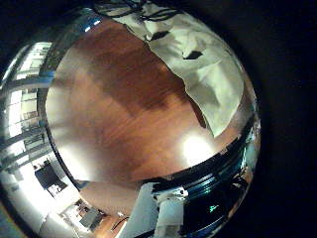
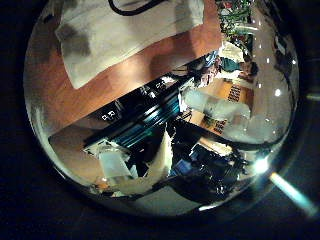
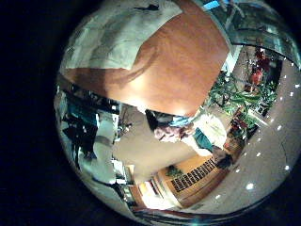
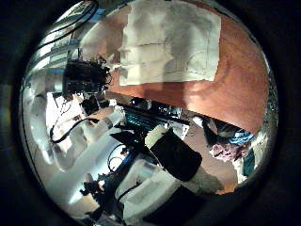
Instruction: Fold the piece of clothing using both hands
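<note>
The piece of clothing (image 4: 169,42) lies spread flat on the wooden table (image 4: 240,80), with creases across it. It also shows in the right little finger side palm view (image 3: 122,38), in the left thumb side palm view (image 2: 120,35) and in the left little finger side palm view (image 1: 198,64). In each it takes up only part of the picture, so both palms are away from it. Dark parts of my left hand (image 1: 127,9) show over the cloth's edge. Geared parts of my right hand (image 4: 89,75) show beside the table's edge.
Bare tabletop (image 1: 129,119) stretches beside the cloth. The table's edge (image 2: 150,95) runs close to the cloth's near side. A white robot arm (image 2: 215,100) stands beyond that edge.
</note>
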Controlling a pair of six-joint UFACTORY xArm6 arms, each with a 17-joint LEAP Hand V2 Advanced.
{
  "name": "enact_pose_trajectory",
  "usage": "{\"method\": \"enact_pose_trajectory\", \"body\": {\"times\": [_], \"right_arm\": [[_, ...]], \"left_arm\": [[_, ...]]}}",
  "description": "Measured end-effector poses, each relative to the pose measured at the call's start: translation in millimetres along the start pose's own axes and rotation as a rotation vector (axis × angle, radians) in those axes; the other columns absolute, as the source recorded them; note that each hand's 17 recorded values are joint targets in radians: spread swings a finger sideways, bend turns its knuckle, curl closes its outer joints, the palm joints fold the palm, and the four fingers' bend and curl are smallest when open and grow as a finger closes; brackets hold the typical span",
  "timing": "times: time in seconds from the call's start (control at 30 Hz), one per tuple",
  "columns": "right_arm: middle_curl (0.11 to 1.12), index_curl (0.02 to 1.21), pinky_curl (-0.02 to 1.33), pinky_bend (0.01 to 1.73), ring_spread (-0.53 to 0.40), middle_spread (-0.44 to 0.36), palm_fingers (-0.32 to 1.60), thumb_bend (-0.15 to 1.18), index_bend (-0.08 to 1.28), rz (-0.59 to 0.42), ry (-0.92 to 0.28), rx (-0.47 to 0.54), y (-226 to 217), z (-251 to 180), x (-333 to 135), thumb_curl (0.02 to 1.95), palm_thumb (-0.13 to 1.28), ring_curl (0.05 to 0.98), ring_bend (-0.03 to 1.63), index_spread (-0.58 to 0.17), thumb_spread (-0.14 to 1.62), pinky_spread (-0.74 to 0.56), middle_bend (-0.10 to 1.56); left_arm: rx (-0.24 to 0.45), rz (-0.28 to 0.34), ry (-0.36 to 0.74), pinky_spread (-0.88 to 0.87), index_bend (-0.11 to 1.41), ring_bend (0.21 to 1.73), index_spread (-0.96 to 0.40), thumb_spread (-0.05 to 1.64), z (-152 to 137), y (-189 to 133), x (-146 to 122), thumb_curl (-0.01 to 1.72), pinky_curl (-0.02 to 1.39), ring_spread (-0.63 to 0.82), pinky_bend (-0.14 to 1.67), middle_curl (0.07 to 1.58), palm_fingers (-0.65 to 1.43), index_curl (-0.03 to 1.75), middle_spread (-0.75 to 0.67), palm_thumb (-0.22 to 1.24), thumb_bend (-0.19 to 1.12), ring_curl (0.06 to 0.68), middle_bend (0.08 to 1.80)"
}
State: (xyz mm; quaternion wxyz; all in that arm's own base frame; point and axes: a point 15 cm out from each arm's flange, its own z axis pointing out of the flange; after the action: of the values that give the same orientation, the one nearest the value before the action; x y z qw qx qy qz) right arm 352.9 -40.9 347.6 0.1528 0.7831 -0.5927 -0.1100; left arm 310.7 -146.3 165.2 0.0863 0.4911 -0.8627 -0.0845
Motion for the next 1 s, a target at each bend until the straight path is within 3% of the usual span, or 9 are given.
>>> {"method": "enact_pose_trajectory", "body": {"times": [0.2, 0.3, 0.37, 0.47, 0.57, 0.67, 0.8, 1.0], "right_arm": [[0.37, 0.30, 0.21, 0.52, 0.120, -0.003, 0.23, -0.01, 0.16, 0.001, 0.000, -0.011, 0.2, 3.4, 1.3, 0.22, 0.45, 0.220, 0.54, -0.353, 1.43, 0.35, 0.24], [0.37, 0.30, 0.21, 0.52, 0.120, -0.003, 0.23, -0.01, 0.16, 0.001, 0.000, -0.012, -0.2, 3.3, 1.4, 0.22, 0.45, 0.221, 0.54, -0.351, 1.43, 0.36, 0.24], [0.37, 0.30, 0.21, 0.52, 0.120, -0.003, 0.23, -0.01, 0.16, 0.000, 0.001, -0.012, 0.3, 2.9, 0.7, 0.22, 0.45, 0.222, 0.54, -0.350, 1.44, 0.36, 0.24], [0.37, 0.30, 0.21, 0.52, 0.120, -0.003, 0.23, -0.01, 0.16, 0.000, 0.001, -0.012, 0.3, 3.0, 0.8, 0.22, 0.45, 0.223, 0.53, -0.351, 1.44, 0.36, 0.24], [0.37, 0.30, 0.21, 0.50, 0.118, -0.003, 0.23, -0.01, 0.16, 0.001, 0.002, -0.015, 1.6, 3.2, 0.9, 0.22, 0.45, 0.226, 0.54, -0.351, 1.44, 0.35, 0.24], [0.37, 0.29, 0.21, 0.49, 0.096, -0.010, 0.27, -0.01, 0.16, 0.002, 0.002, -0.017, 2.9, 3.6, 1.2, 0.22, 0.46, 0.233, 0.57, -0.352, 1.44, 0.35, 0.25], [0.38, 0.29, 0.21, 0.50, 0.035, -0.028, 0.35, 0.00, 0.15, 0.007, -0.005, -0.034, 4.8, 10.5, 2.7, 0.24, 0.50, 0.249, 0.64, -0.346, 1.43, 0.31, 0.26], [0.40, 0.29, 0.21, 0.55, -0.072, -0.068, 0.41, 0.00, 0.16, -0.004, -0.038, -0.146, 15.6, 58.7, -5.2, 0.28, 0.58, 0.277, 0.72, -0.329, 1.35, 0.14, 0.32]], "left_arm": [[-0.013, -0.002, -0.052, 0.49, 0.17, 0.65, -0.04, 1.00, 29.8, -4.4, -3.3, 0.31, 0.34, 0.44, 0.41, 0.28, 0.03, 0.34, 0.26, 0.22, -0.02, 0.212, 0.18], [-0.023, -0.020, -0.062, 0.49, 0.21, 0.64, -0.01, 0.98, 38.6, -7.1, -3.8, 0.31, 0.32, 0.44, 0.38, 0.29, 0.16, 0.36, 0.26, 0.25, -0.02, 0.199, 0.22], [-0.025, -0.036, -0.072, 0.46, 0.21, 0.63, 0.00, 0.98, 40.4, -10.2, -4.2, 0.32, 0.31, 0.39, 0.36, 0.31, 0.26, 0.37, 0.21, 0.28, -0.01, 0.191, 0.27], [-0.024, -0.053, -0.100, 0.27, 0.19, 0.69, -0.05, 0.99, 39.3, -13.6, -9.7, 0.34, 0.30, 0.14, 0.36, 0.37, 0.55, 0.38, 0.04, 0.40, 0.01, 0.197, 0.45], [0.001, -0.069, -0.130, -0.12, 0.17, 0.89, -0.15, 1.02, 33.8, -19.7, -15.9, 0.37, 0.38, -0.18, 0.63, 0.45, 1.07, 0.39, -0.14, 0.57, 0.06, 0.265, 0.64], [0.043, -0.075, -0.140, -0.34, 0.21, 1.03, -0.25, 1.06, 22.6, -25.7, -19.1, 0.41, 0.47, -0.35, 0.82, 0.55, 1.21, 0.43, -0.27, 0.69, 0.09, 0.346, 0.77], [0.089, -0.079, -0.141, -0.49, 0.32, 1.15, -0.37, 1.08, 1.5, -29.3, -21.1, 0.45, 0.55, -0.44, 1.00, 0.64, 1.20, 0.52, -0.39, 0.75, 0.09, 0.416, 0.88], [0.045, -0.076, -0.146, -0.57, 0.42, 1.25, -0.51, 1.09, -30.9, -20.2, -22.1, 0.50, 0.60, -0.47, 1.11, 0.72, 1.12, 0.67, -0.48, 0.77, 0.04, 0.472, 0.98]]}}
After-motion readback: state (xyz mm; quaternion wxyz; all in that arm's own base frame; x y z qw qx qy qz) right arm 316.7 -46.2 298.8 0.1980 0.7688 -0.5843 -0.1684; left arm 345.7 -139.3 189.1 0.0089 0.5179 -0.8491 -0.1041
